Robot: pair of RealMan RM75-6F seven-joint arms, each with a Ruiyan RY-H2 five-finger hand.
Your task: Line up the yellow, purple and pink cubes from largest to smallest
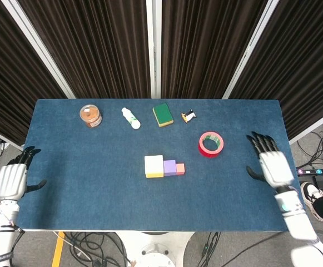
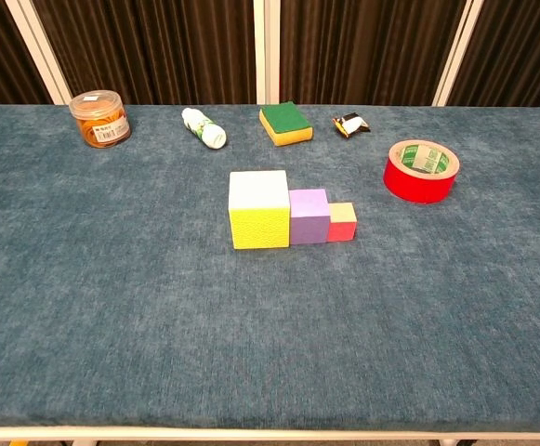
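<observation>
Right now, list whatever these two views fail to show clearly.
- Both hands: outside the chest view; only the head view shows the left hand and right hand.
- Right hand: motion-blurred, head view.
- Small black-and-white figurine: too small to identify, either view.
- Orange-lidded clear plastic jar: label print too small, chest view.
- White bottle: label unreadable.

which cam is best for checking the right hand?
Head view. The right hand shows whole there, over the table's right edge, fingers spread and holding nothing. The chest view doesn't show it at all, only the cubes and the clutter.
</observation>
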